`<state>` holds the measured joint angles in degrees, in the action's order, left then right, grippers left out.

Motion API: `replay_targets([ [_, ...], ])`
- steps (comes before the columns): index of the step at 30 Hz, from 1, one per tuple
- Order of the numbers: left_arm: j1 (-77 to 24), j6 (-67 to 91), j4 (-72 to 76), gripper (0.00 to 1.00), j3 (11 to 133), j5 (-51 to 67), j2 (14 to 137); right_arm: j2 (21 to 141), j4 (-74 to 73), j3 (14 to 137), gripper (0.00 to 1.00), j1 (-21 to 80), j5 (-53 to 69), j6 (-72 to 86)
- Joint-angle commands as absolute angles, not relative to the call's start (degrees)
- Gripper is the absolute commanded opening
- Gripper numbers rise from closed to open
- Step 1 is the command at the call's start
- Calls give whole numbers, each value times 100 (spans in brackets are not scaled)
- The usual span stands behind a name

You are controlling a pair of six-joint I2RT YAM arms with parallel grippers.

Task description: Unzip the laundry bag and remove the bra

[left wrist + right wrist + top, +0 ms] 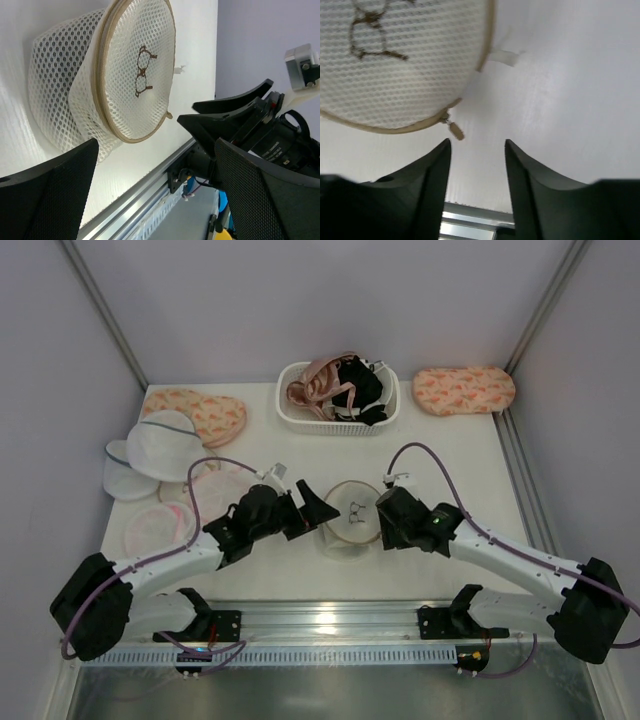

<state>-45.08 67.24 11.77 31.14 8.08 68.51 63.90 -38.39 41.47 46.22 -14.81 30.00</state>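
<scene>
A: Where's the laundry bag (352, 512)?
B: On the table (455, 465), between the 2 arms (zipper pull (455, 131) just ahead of the right fingers).
A: Anything gripped?
B: No. The left gripper (156, 145) gapes wide and the right gripper (477, 145) is parted, both empty. The bra (358, 388) lies in the basket (338, 423).

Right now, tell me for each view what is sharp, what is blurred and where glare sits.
Top external: evenly lit and sharp, with a glare patch on the metal rail. Left wrist: the laundry bag is crisp, the left gripper dark in the foreground. Right wrist: the bag's mesh and zipper pull look slightly soft, the right gripper dark and blurred at its edges.
</scene>
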Motion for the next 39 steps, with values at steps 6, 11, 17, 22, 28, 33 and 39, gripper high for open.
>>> replay_targets([
  [6,-4491,6346,686,100,3014,370,6723,6118,-5695,4948,80,4605,-3902,4139],
  [11,-4483,5872,264,87,3076,-342,7040,5582,-4704,4834,80,4614,-3104,3570],
  [17,-4491,5406,624,71,2839,-668,6996,5440,-3815,4764,80,4605,-2435,3252],
  [22,-4482,4940,967,59,2882,-318,7250,5721,-3543,4799,80,4614,-2198,3199],
  [28,-4491,4869,1721,57,2988,385,8067,6038,-3252,4808,80,4605,-2013,3173],
  [33,-4482,4922,2117,56,3339,993,8683,6161,-3182,4816,80,4606,-1977,3173],
  [39,-4491,5001,2391,51,3498,1160,9175,6214,-3068,4746,79,4614,-1942,3173],
])
